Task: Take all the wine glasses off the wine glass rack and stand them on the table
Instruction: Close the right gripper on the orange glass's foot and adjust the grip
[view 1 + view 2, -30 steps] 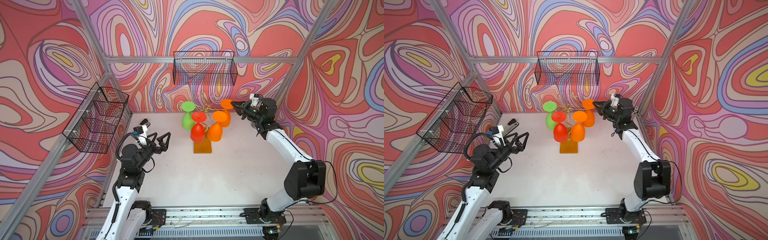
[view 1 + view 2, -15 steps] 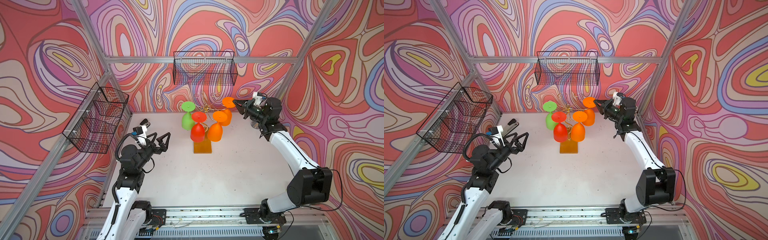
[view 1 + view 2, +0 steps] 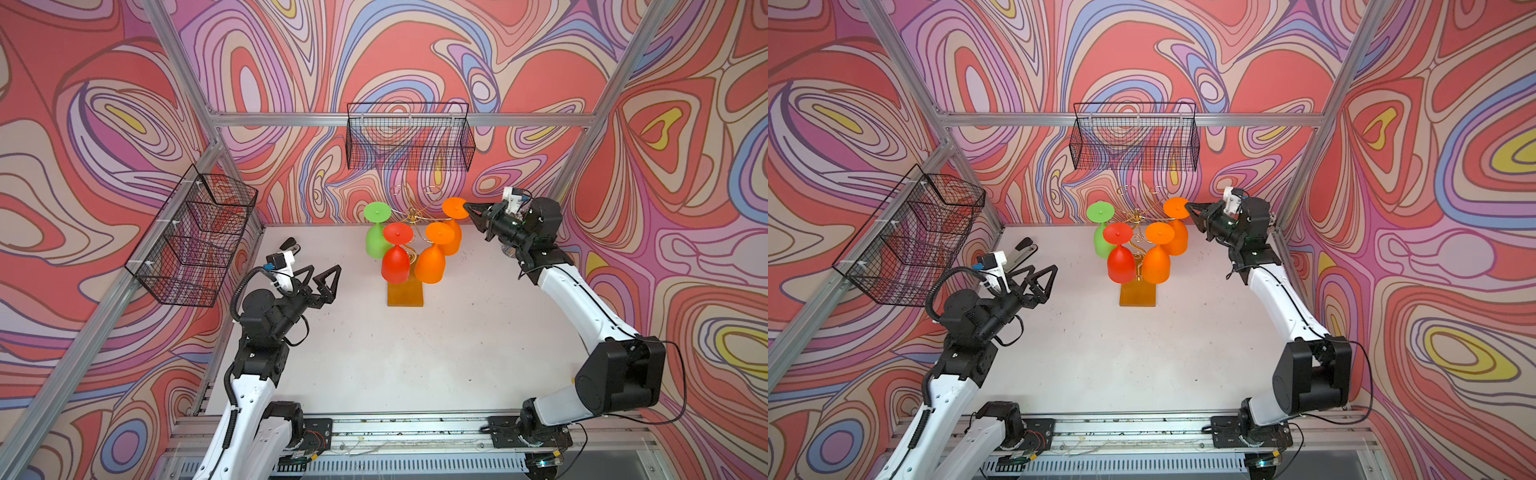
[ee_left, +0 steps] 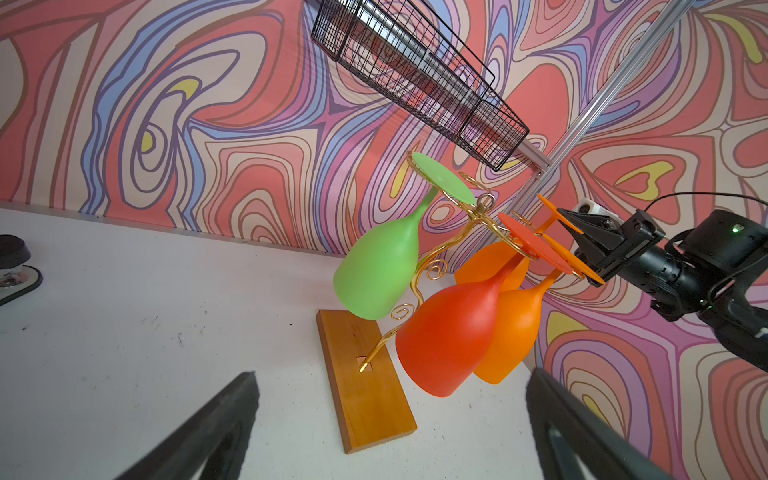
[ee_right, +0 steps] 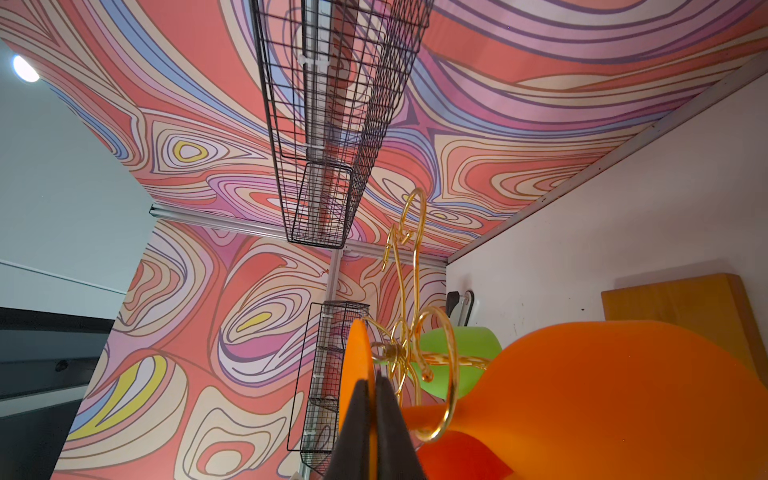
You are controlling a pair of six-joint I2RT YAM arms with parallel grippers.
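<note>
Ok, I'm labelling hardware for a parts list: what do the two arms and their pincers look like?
The left arm and right arm have white link shells and black joint housings. A ribbed black hose loops by the left wrist. The left pincer and right pincer are black with triangular fingers; a white camera mount sits behind each.

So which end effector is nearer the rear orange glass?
Right. Right end effector grips the rear orange glass by its foot; left end effector is open, left of the rack.

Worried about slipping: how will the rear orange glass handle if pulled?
The rear orange wine glass looks matte plastic, likely light. Pinched at its foot's edge by the right gripper, it may swing. The thin wine glass rack could wobble.
</note>
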